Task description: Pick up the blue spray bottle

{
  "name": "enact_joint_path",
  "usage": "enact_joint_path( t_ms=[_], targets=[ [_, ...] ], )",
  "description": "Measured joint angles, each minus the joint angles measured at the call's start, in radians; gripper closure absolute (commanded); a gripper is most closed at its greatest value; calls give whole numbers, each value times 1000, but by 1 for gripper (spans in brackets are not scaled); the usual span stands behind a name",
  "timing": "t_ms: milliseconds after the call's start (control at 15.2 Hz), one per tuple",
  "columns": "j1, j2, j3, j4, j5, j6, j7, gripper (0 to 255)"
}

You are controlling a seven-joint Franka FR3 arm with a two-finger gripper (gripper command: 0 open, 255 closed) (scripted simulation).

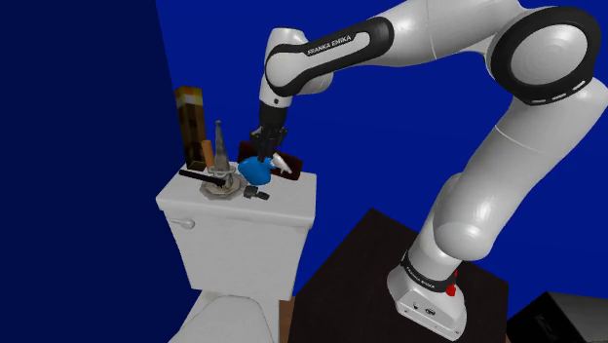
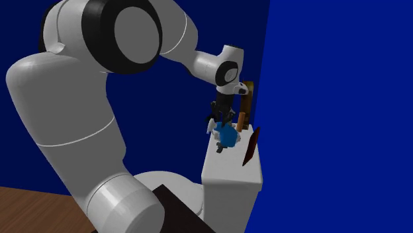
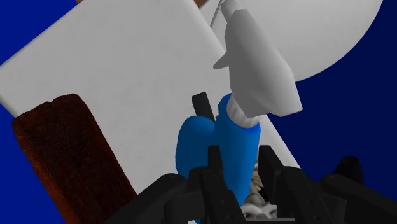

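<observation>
As arm (image 1: 429, 39) reaches down over toilet tank lid (image 1: 287, 203), hand (image 1: 264, 152) is clamped both sides on blue spray bottle (image 1: 257, 172), rt by a brown slab (image 1: 289, 174), lifted or not, can't tell.

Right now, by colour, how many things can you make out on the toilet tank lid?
Blue: 1, spray bottle
Brown: 3, tall block, small orange-brown piece, dark red-brown slab
Grey: 1, pointed piece
Black: 2, bar, small piece
Total: 7, though the black ones are too small to be sure of.
</observation>
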Motion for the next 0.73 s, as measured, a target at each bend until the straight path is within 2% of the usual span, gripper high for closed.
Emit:
enact_joint_path(
  t_ms=[726],
  targets=[
    [-2,-46,-2,96,-11,-140,24,255]
  ],
)
